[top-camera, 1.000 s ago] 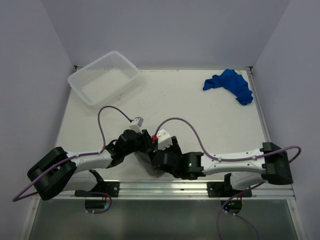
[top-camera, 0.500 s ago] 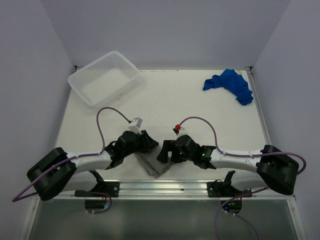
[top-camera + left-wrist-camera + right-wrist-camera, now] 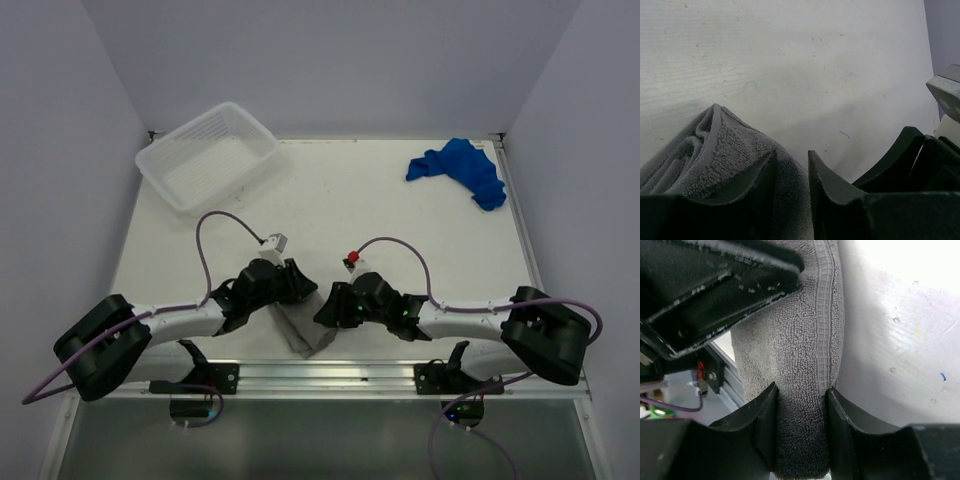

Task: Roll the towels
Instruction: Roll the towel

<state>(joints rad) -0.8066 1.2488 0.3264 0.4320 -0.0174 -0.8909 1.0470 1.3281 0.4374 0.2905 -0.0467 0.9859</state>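
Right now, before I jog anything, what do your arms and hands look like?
Left arm and right arm: white links between bulky black joint housings. Purple cables loop over each wrist. Left hand and right hand each have two black, wedge-shaped fingers. A small red part sits by the right wrist.

A plain grey towel has a ribbed hem band. The blue towel is solid royal blue. The basket is translucent white, ribbed. The table is white.
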